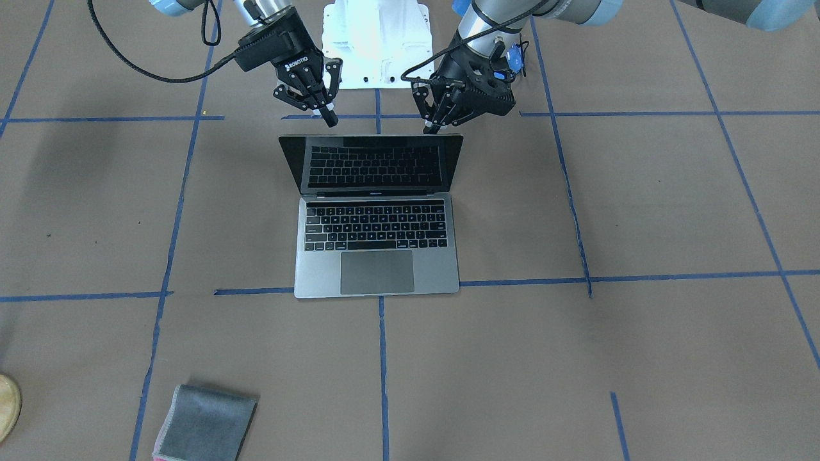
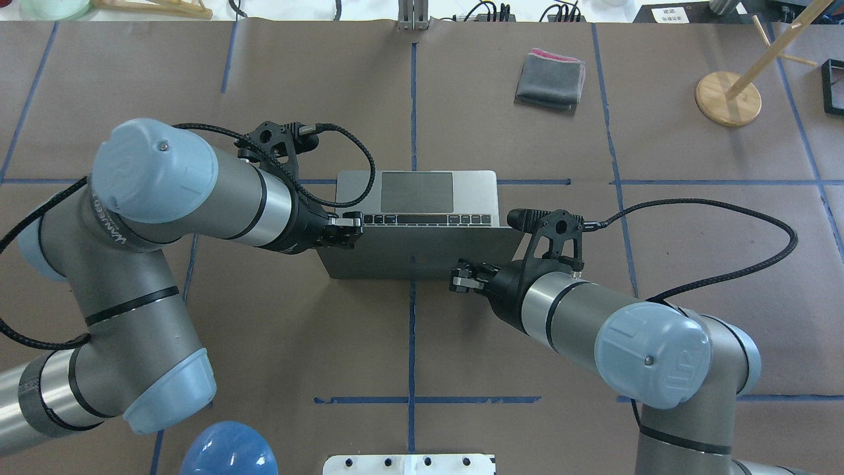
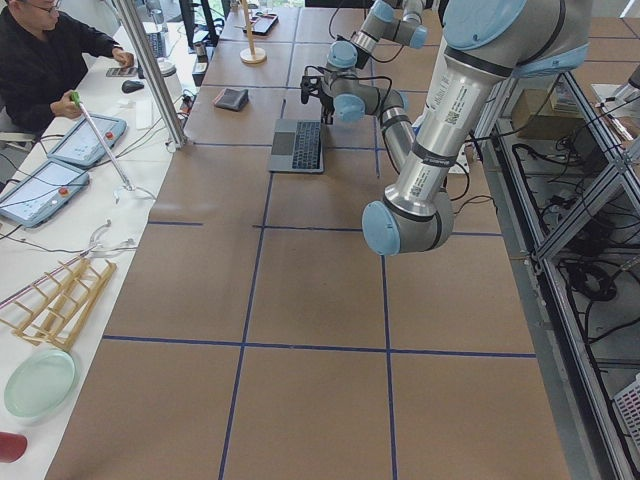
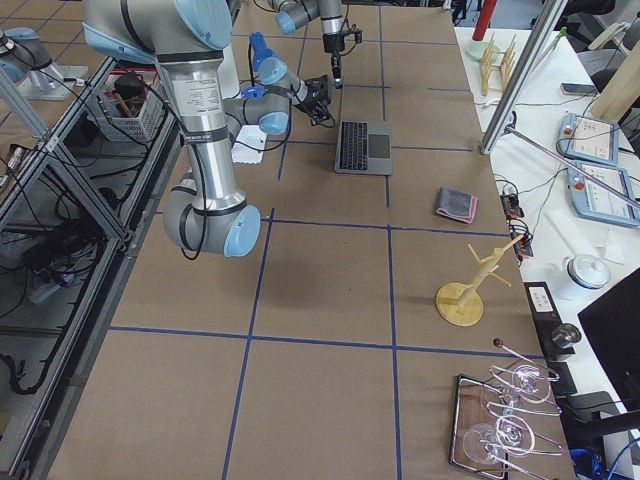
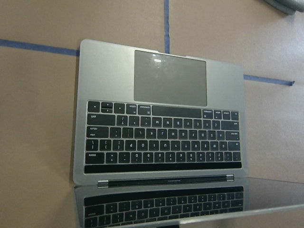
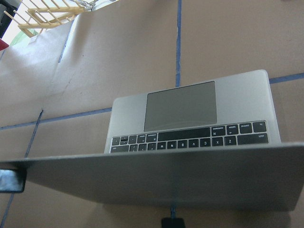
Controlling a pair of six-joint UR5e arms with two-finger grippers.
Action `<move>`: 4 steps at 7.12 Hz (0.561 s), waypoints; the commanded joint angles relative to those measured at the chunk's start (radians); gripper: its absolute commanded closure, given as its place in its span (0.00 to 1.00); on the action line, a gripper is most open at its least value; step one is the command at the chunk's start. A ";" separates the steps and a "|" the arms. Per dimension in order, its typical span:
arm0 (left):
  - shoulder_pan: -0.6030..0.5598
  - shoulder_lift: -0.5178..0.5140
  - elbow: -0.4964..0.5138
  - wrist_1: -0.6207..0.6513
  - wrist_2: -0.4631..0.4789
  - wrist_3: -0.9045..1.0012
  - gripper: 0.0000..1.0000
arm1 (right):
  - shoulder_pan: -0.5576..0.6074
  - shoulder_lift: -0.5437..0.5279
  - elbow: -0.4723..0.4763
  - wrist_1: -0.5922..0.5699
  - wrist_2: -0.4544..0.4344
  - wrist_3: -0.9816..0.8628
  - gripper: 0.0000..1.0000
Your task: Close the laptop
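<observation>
Grey laptop (image 1: 314,269) lid about upright; left gripper (image 1: 430,128) by its left top corner, right gripper (image 1: 328,118) behind, both pinched closed, probably to push.

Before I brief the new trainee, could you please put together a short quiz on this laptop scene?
1. True or false: the laptop is already closed.
2. Where are the left gripper and the right gripper? A) near the lid's top edge B) on the trackpad C) on the keyboard
3. What soft item lies beyond the laptop, on the side away from the robot?
Key: 1 false, the lid stands open; 2 A; 3 the folded grey cloth.
</observation>
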 commanded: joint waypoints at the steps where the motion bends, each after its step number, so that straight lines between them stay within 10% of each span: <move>1: -0.013 -0.009 0.013 -0.001 -0.002 0.001 1.00 | 0.089 0.077 -0.107 -0.026 0.069 -0.004 0.99; 4: -0.035 -0.052 0.080 -0.009 -0.002 0.001 1.00 | 0.197 0.106 -0.164 -0.026 0.168 -0.036 0.99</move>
